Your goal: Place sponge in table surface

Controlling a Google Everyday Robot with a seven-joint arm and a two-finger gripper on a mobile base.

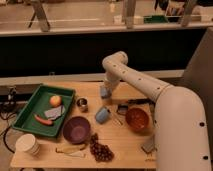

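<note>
My gripper (pixel 105 90) hangs from the white arm over the far middle of the light brown table surface (pixel 125 145). It is opening around the sponge (pixel 104 93), a small pale blue-grey block at or just above the tabletop. The sponge is to the right of the small steel cup (pixel 82 104) and behind the blue cup (pixel 102 115), which lies on its side.
A green tray (pixel 25 117) at the left holds an orange fruit (pixel 55 100), a flat grey piece (pixel 54 112) and a red item (pixel 44 120). A purple bowl (pixel 76 129), orange bowl (pixel 136 119), grapes (pixel 101 150) and white cup (pixel 28 145) stand nearer the front.
</note>
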